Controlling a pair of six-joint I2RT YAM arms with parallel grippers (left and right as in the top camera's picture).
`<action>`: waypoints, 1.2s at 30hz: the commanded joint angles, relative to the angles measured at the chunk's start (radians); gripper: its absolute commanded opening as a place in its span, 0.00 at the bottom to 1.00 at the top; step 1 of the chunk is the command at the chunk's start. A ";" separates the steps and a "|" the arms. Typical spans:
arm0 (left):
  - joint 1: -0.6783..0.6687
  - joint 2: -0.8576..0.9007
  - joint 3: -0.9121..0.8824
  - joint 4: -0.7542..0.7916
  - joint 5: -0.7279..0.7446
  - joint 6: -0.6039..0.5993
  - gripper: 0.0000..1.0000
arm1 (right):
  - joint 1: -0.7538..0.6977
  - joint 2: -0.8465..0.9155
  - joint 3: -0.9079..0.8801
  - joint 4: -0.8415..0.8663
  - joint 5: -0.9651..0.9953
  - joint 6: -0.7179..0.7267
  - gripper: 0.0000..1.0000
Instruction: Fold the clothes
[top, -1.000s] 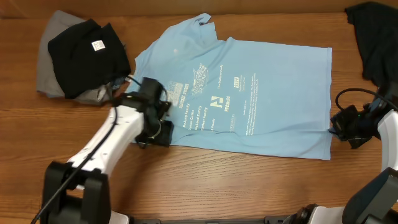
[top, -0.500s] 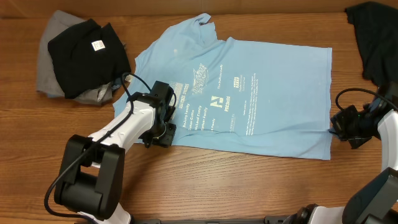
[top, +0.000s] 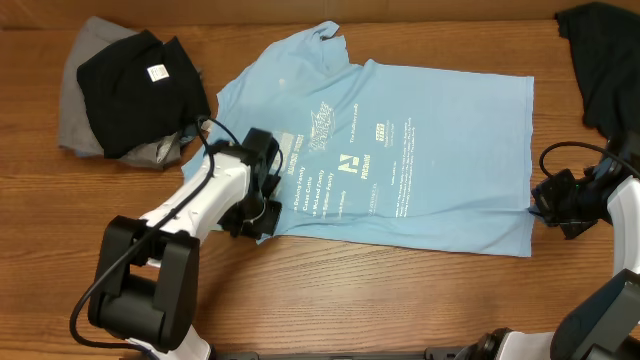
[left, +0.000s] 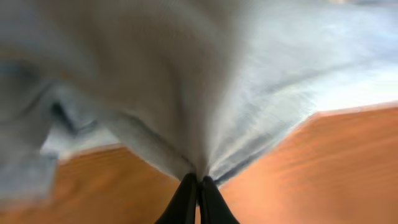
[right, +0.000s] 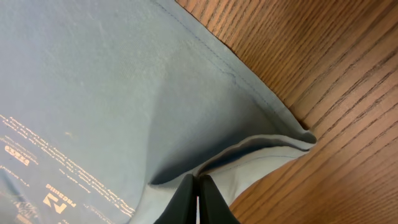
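Observation:
A light blue T-shirt (top: 400, 150) with white lettering lies spread flat across the middle of the table. My left gripper (top: 262, 212) is shut on the shirt's near left edge; the left wrist view shows the jaws (left: 199, 182) pinching lifted blue cloth (left: 186, 93). My right gripper (top: 535, 208) is shut on the shirt's near right hem; the right wrist view shows the jaws (right: 197, 182) clamped on a fold of the hem (right: 249, 152).
A black garment (top: 140, 80) lies on a grey one (top: 85, 125) at the far left. A dark garment (top: 605, 60) lies at the far right corner. Bare wooden table (top: 350, 290) runs along the near side.
My left gripper has moved down a little and closed on the shirt's near left edge. The right arm has not moved.

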 joint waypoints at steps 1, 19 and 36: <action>-0.004 -0.014 0.160 -0.085 0.088 -0.016 0.04 | -0.002 -0.021 0.019 -0.007 0.022 -0.018 0.04; -0.014 -0.019 0.304 0.087 0.003 0.016 0.50 | -0.002 -0.021 0.019 -0.033 0.063 -0.029 0.04; -0.008 -0.019 0.035 0.024 -0.208 0.003 0.60 | -0.002 -0.021 0.019 -0.040 0.063 -0.030 0.04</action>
